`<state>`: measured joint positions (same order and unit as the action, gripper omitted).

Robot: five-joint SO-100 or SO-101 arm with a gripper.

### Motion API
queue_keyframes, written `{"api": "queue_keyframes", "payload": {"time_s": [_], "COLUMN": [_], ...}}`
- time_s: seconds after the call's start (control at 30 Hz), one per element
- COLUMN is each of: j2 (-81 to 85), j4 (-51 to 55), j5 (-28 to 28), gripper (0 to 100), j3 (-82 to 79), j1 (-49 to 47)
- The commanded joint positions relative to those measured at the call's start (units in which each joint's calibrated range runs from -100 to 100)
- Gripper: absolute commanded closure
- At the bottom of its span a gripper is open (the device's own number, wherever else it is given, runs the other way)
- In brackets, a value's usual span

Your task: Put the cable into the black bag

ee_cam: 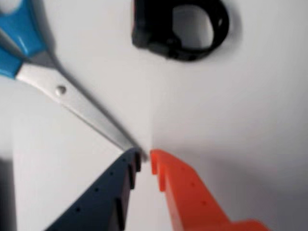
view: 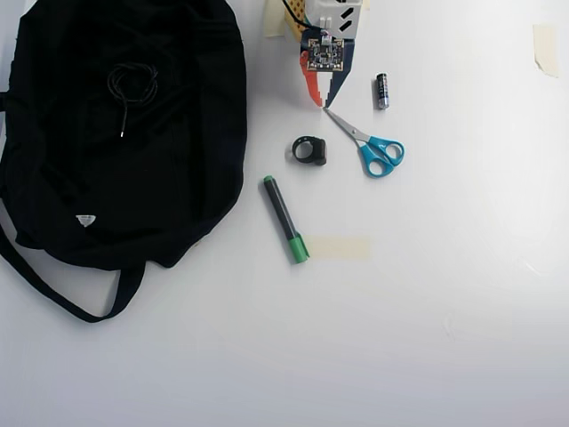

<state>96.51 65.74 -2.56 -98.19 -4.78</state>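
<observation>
In the overhead view the black bag lies flat at the left, a small white label near its lower edge. The cable, a small black loop with a loose tail, rests on the bag's upper fabric; whether it is on top or inside I cannot tell. My gripper hangs to the right of the bag, well clear of the cable. In the wrist view its dark blue and orange fingers meet at my gripper, shut with nothing between them. Neither bag nor cable shows in the wrist view.
Blue-handled scissors point their tip at the fingertips. A black wristwatch lies just below the gripper in the overhead view. A green-capped marker, a battery and a tape strip lie nearby.
</observation>
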Motion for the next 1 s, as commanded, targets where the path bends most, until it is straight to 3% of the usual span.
{"api": "queue_keyframes", "payload": {"time_s": [0.0, 0.97], "j2": [2.74, 2.74], "j4": [4.46, 7.22], "j5": [0.2, 0.15], "gripper": [98, 98], "j3": [-1.09, -1.09], "j1": [-0.24, 0.21]}}
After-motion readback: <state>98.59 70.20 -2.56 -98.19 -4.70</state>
